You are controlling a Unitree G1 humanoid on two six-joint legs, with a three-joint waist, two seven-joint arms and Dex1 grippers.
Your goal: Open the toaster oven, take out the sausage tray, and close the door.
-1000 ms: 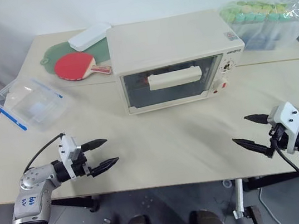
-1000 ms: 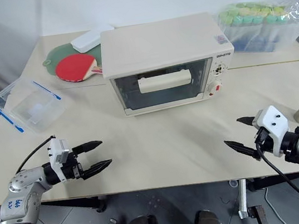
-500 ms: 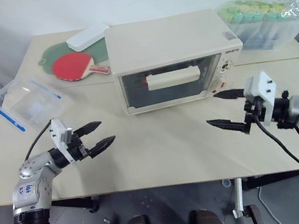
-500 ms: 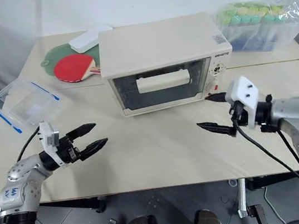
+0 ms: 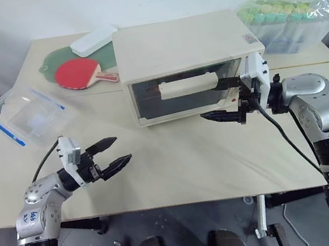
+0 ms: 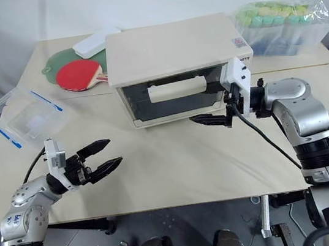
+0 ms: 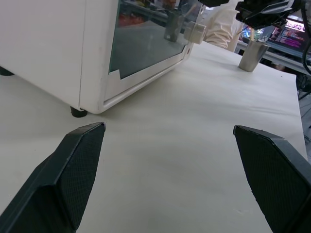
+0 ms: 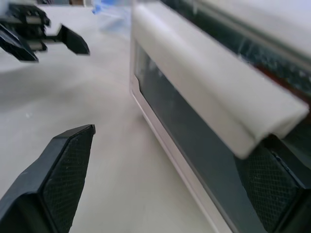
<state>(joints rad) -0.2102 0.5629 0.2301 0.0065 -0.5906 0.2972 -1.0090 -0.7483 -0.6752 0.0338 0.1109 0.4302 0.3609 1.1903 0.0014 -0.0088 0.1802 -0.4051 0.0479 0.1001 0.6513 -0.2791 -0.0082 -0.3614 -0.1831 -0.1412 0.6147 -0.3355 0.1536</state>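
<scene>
- At the left of the frame, a clear plastic box with blue clips [image 5: 27,115] lies on the beige table [image 5: 177,164]; nothing can be seen inside it.
- In the lower left, the left gripper [image 5: 112,155] hovers above the table with both black fingers spread wide and nothing between them, pointing to the right.
- In the upper left, a red table tennis paddle [image 5: 80,72] lies on a green board [image 5: 58,57], and a flat white rectangular case [image 5: 96,40] is just behind them.
- In the centre stands the cream-white boxy toaster oven [image 5: 183,64], its long axis running left to right and its front facing the lower edge of the frame.
- The glass door [image 5: 179,96] is shut and upright; its long cream bar handle [image 5: 188,86] lies horizontal across it.
- Through the glass, a little red shows at the left of the handle; the sausage tray itself cannot be made out.
- At the right end of the door, the right gripper [image 5: 221,98] points to the left with fingers wide apart and grasping nothing: the upper finger [image 5: 228,82] is at the right end of the handle, the lower one [image 5: 218,115] is in front of the door's bottom edge.
- In the upper right, a clear plastic bag [image 5: 288,21] holds green-capped bottles.
</scene>
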